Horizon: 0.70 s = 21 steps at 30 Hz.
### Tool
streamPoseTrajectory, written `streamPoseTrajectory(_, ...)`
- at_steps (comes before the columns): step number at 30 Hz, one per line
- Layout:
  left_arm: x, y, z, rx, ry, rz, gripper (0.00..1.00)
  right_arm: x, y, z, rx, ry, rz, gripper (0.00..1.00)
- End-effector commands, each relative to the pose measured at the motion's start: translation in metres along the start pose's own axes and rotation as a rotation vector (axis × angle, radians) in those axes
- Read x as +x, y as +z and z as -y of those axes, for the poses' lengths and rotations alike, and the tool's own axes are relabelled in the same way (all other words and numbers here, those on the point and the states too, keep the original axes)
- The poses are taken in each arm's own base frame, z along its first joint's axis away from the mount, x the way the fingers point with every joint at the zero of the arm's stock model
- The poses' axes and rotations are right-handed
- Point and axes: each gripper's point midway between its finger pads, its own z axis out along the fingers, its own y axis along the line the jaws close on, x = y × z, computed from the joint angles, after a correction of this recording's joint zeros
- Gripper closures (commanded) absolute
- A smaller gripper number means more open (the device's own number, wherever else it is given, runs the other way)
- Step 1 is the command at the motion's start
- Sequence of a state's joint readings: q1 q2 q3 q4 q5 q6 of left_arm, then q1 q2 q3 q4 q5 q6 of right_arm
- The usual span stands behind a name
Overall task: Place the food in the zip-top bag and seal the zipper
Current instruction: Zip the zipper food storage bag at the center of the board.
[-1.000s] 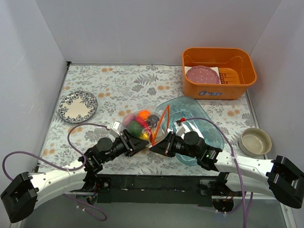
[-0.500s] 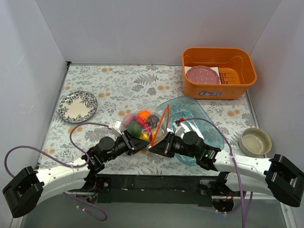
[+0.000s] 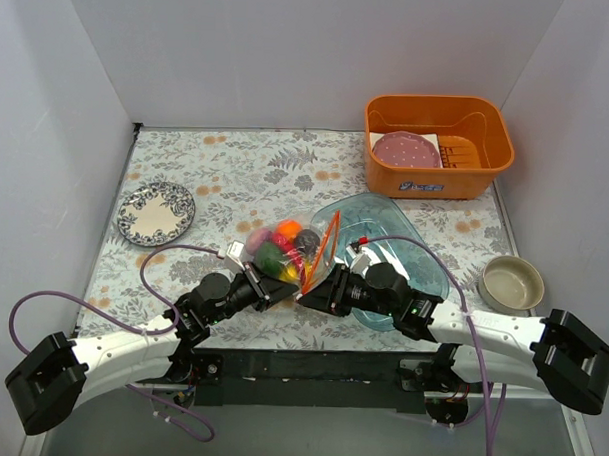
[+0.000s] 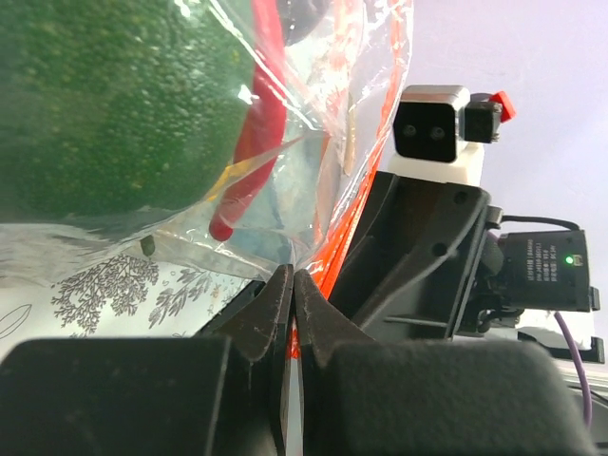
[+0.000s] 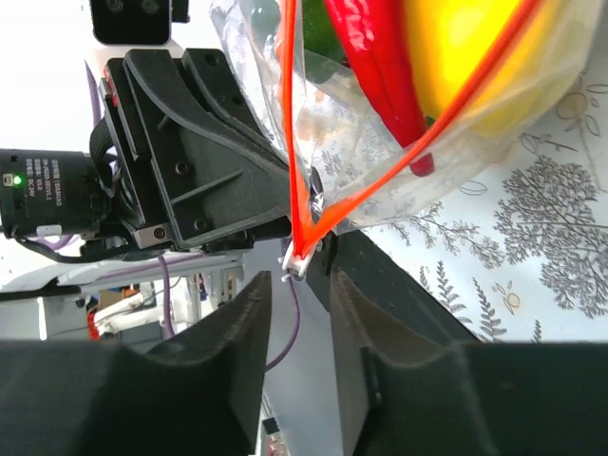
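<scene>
The clear zip-top bag (image 3: 284,249) lies mid-table with the food inside: an orange (image 3: 288,228), a green lime (image 4: 104,104), a red chilli (image 5: 380,66) and a yellow pepper (image 5: 465,57) show through the plastic. Its red-orange zipper (image 3: 324,244) runs from the blue tray down to the near corner, the two strips still parted in the right wrist view. My left gripper (image 4: 293,280) is shut on that near corner of the bag, red strip between its jaws. My right gripper (image 5: 299,281) faces it, open, the white slider (image 5: 297,264) just beyond its fingertips.
A clear blue tray (image 3: 404,242) sits under my right arm. At the back right an orange bin (image 3: 438,143) holds a pink dotted disc (image 3: 407,150). A patterned plate (image 3: 157,213) lies at the left, a metal bowl (image 3: 513,283) at the right. White walls enclose the table.
My left gripper has closed onto the bag's near corner. My right gripper has opened and let go of the zipper end. The bag's mouth has sagged slightly.
</scene>
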<state>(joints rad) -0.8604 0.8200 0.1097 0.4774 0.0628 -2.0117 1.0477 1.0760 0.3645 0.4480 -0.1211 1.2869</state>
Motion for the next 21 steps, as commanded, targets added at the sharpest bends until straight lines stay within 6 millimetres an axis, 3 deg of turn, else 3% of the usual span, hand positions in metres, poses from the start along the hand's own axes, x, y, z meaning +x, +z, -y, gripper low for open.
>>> streamPoseTrajectory(1,-0.007,0.002,0.019,0.012,-0.164,0.024,1.00,-0.015,-0.003,-0.021,-0.001,-0.077,0.054,0.58)
streamPoseTrajectory(6,-0.008,0.002,0.020,0.007,-0.143,0.030,1.00,-0.017,0.000,-0.022,0.019,-0.089,0.054,0.54)
streamPoseTrajectory(15,-0.008,0.002,0.020,0.007,-0.132,0.027,1.00,-0.014,0.011,-0.019,0.063,-0.092,0.011,0.57)
streamPoseTrajectory(21,-0.007,0.001,0.019,0.006,-0.129,0.025,1.00,-0.015,0.010,-0.016,0.071,-0.088,0.018,0.76)
